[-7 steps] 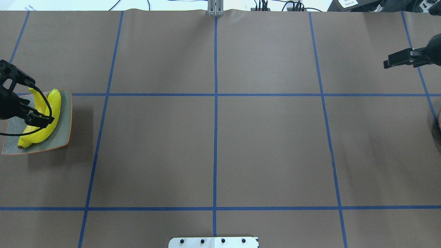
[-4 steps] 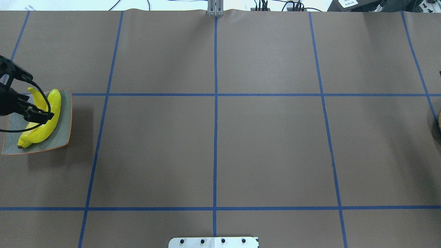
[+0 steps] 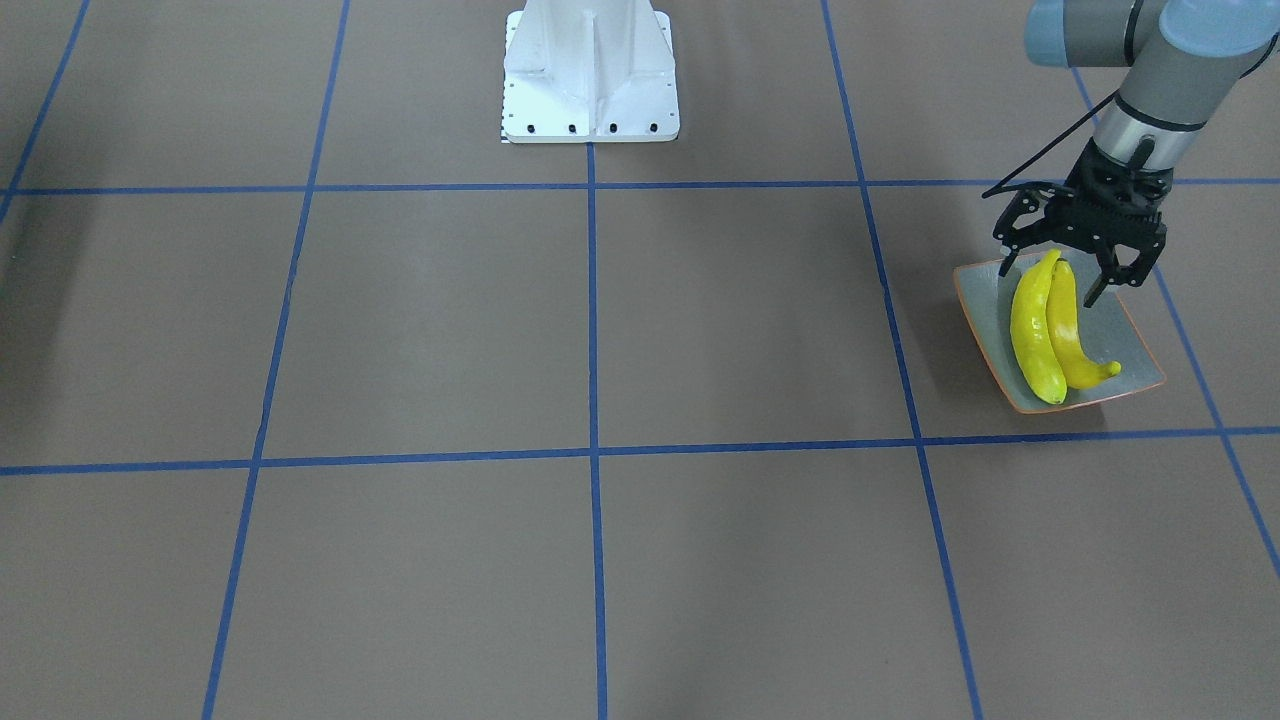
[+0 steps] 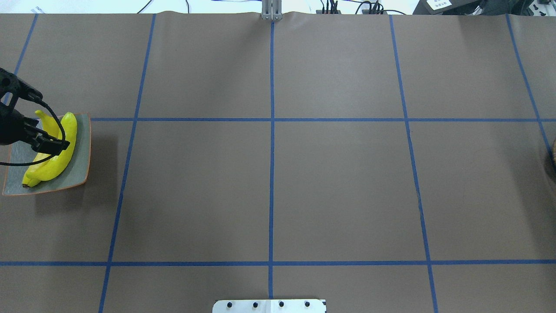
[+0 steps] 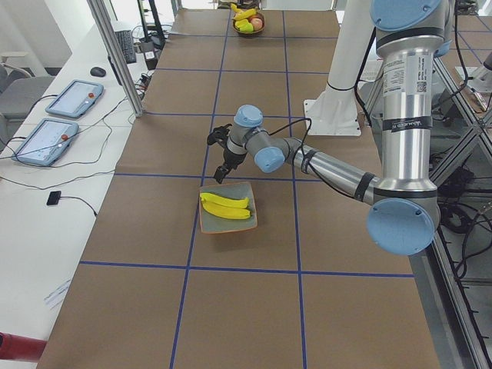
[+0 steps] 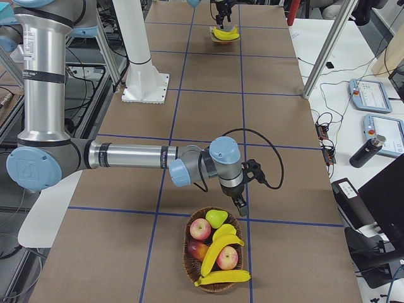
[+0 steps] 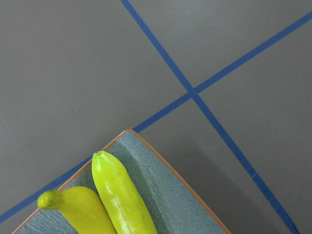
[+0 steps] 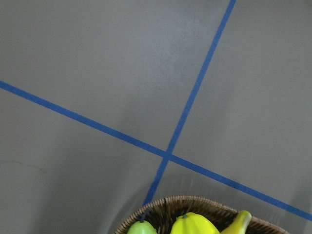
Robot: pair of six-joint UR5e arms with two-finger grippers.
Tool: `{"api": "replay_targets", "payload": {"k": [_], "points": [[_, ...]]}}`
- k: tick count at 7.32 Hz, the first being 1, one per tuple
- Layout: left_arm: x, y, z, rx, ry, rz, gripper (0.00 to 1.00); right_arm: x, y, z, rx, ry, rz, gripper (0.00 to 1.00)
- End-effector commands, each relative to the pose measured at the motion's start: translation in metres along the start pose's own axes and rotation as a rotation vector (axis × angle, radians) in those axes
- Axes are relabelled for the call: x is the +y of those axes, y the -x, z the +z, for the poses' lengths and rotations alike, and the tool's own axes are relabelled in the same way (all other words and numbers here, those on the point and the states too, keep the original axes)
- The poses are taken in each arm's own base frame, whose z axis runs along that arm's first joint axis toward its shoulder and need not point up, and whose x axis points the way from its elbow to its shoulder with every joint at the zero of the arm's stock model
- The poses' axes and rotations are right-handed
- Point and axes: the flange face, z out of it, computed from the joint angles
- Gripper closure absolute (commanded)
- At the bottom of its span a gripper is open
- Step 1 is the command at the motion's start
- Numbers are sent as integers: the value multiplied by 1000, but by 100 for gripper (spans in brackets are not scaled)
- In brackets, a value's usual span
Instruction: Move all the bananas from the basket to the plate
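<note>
Two yellow bananas [image 3: 1040, 330] lie side by side on the grey-green plate [image 3: 1125, 340] at the table's left end; the left wrist view shows their tips [image 7: 119, 190] on the plate [image 7: 175, 200]. My left gripper [image 3: 1050, 283] hangs open just above their near ends, holding nothing. Three more bananas [image 6: 222, 243] lie in the wicker basket [image 6: 187, 235] at the right end. My right gripper [image 6: 242, 205] hovers beside the basket's rim and is open.
The basket also holds red apples [image 6: 201, 229] and a green pear [image 6: 216, 218]. The robot's white base [image 3: 590, 70] stands at the table's middle edge. Blue tape lines cross the brown table [image 4: 269, 174].
My right gripper has left the overhead view at its right edge. My left gripper has drifted slightly away from the robot over the plate. The bananas on the plate lie still.
</note>
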Motion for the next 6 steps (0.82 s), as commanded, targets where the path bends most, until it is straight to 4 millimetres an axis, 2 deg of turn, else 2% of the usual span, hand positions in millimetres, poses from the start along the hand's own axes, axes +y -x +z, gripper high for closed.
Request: {"api": "replay_targets", "payload": {"k": [1,3,6], "points": [[-1,0,0,0,0,2,0,28,-19,32,48,87,-90,0],[-2,0,1,0,0,2,0,41,-28,57,35,136,-97,0],[-2,-1,3,1,0,3,0,58,-33,79,5,179,-85,0]]}}
